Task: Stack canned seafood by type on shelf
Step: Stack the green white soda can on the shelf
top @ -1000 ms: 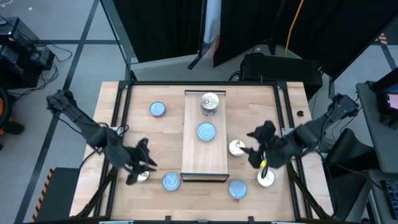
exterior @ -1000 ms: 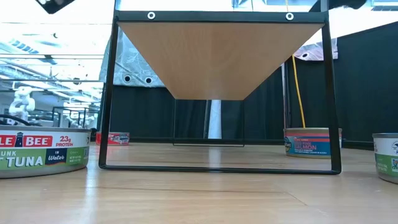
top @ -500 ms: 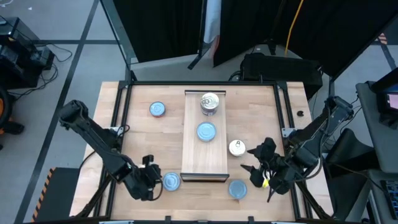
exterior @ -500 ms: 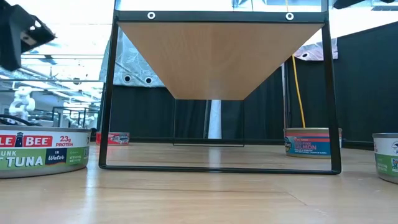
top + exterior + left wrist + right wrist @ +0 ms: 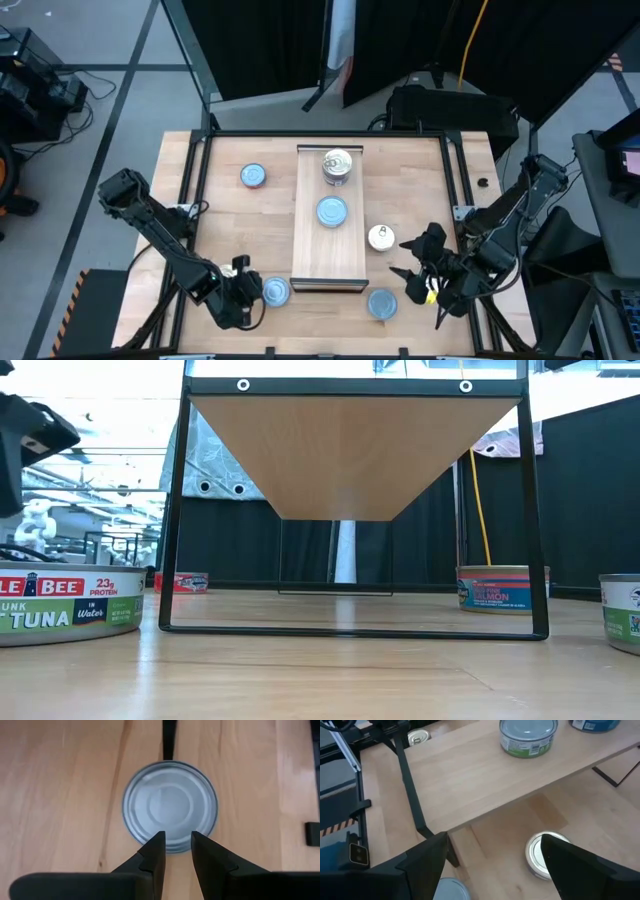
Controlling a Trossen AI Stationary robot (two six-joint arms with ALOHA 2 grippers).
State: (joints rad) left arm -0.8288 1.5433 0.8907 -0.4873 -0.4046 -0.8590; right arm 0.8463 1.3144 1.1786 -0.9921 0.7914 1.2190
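The shelf (image 5: 328, 262) stands mid-table. It bears a silver pull-tab can (image 5: 338, 165) and a blue-topped can (image 5: 332, 212). Another blue-topped can (image 5: 275, 291) (image 5: 170, 806) rests on the table by the shelf's near left corner. My left gripper (image 5: 252, 290) (image 5: 177, 840) points down at this can's rim, fingers a narrow gap apart with nothing between them. My right gripper (image 5: 402, 258) (image 5: 494, 840) hangs wide open above the table right of the shelf. It is over a white can (image 5: 380, 237) (image 5: 547, 855) and near a blue-topped can (image 5: 382, 303). My left gripper's fingertips (image 5: 159, 842) show against the blue-topped can's rim (image 5: 172, 849) on the side toward the table's left. I cannot tell whether they touch it. The can sits flat on the table.
A blue-topped can (image 5: 253, 176) lies at the far left of the table. A pull-tab can (image 5: 418, 736) sits beyond the shelf's near end, by my left arm. The shelf's dark legs (image 5: 173, 510) stand close to the near cans. A black frame (image 5: 205, 170) edges the table.
My left gripper has gone down and toward the table's near edge and right, tipping steeper, and now stands at the blue-topped can by the shelf's near left corner. My right gripper has drifted toward the near edge, still wide open. No can has moved.
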